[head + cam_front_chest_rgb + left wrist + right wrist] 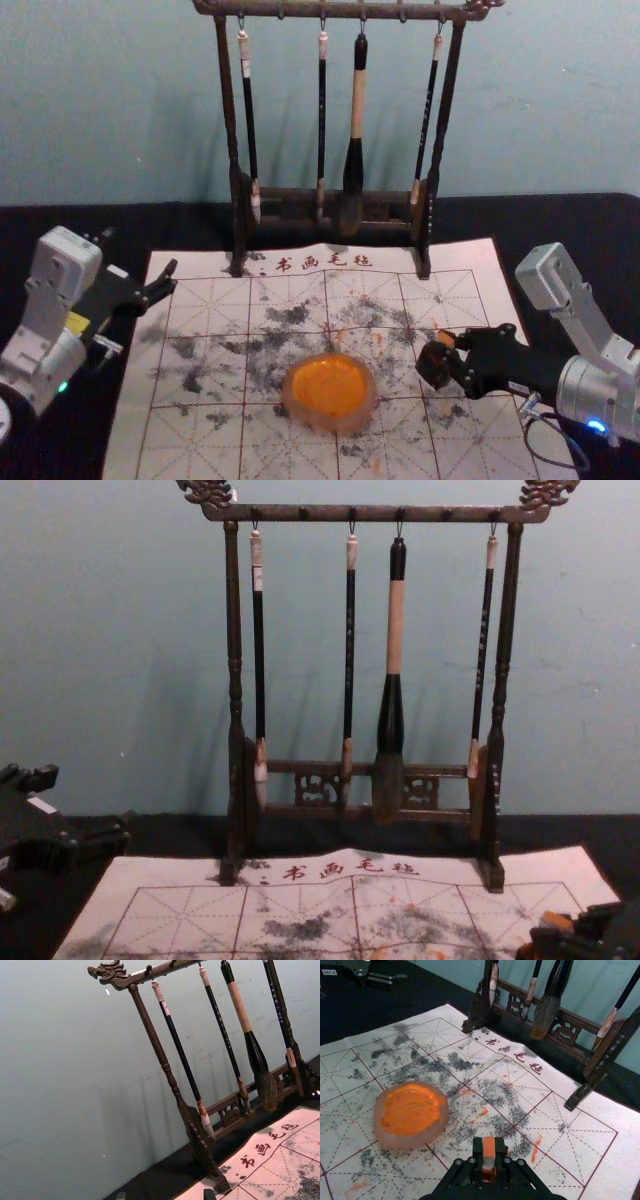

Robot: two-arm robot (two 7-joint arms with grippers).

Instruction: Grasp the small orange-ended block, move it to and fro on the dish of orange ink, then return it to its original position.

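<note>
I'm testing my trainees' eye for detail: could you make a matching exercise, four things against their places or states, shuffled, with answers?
A. Orange-ended block
B. Dish of orange ink
C. Thickest brush
D. Left gripper

1. Hanging from the rack
2. Fingers apart, holding nothing
3. Between the right gripper's fingers
4. Resting on the mat

Pairs: A-3, B-4, C-1, D-2
</note>
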